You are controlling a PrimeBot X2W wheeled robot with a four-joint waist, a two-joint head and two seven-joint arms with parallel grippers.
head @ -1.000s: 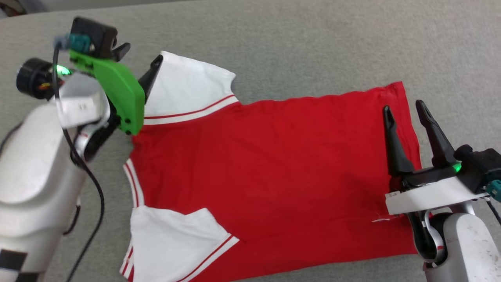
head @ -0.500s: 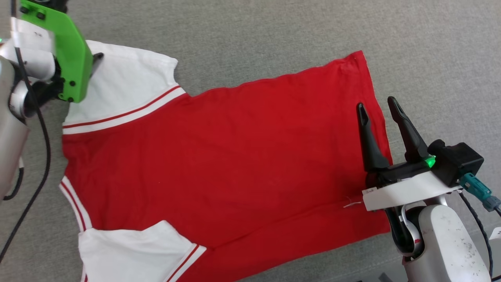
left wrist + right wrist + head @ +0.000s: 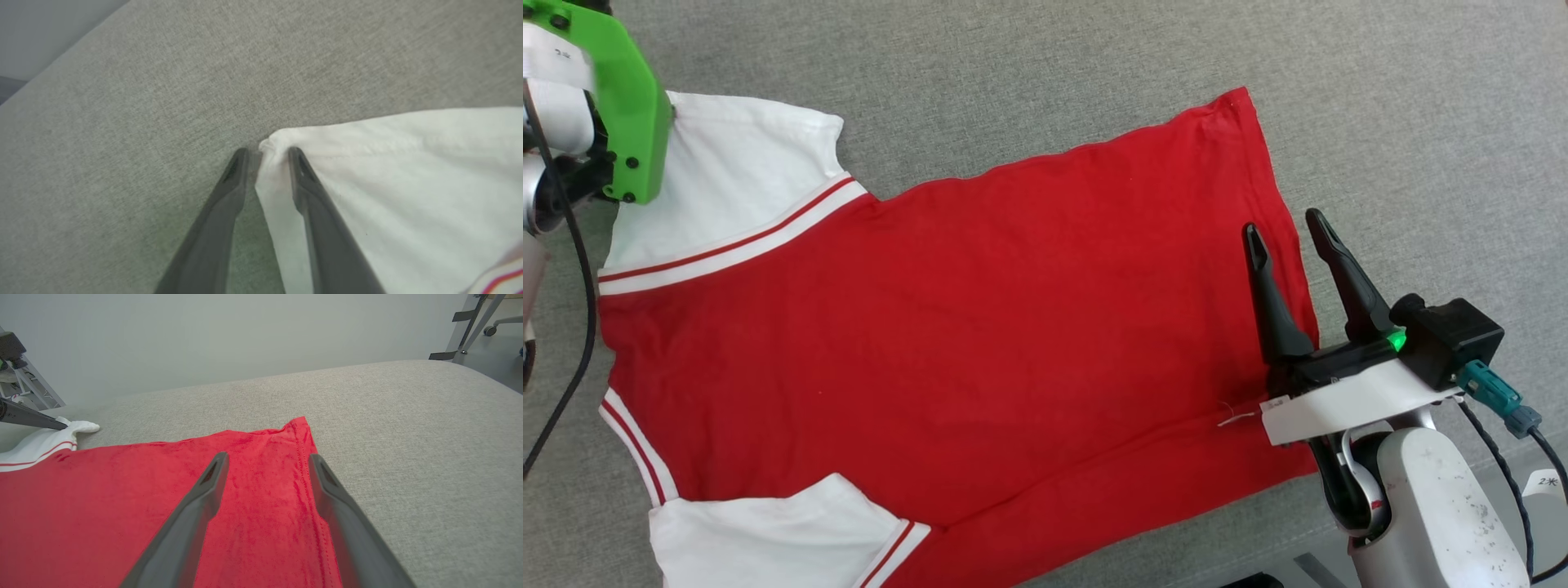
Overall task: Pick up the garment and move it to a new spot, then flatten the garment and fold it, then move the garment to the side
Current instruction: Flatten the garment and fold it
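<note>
Garment [image 3: 947, 327] lay flat, red back up, on grey worktop [image 3: 1094, 65]. L pincer [image 3: 266, 152] nipped white sleeve [image 3: 408, 183] corner; R pincer [image 3: 1282, 225] wide apart over hem [image 3: 1276, 188].

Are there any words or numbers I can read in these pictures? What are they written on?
Nothing here can be read for sure.
White tag near the right arm: a tiny dark mark, maybe starting with "2", too small to read.
White band on the left arm: a small dark mark, too blurred to read.
Garment: its plain red side faces up, with no letters or numbers showing.
</note>
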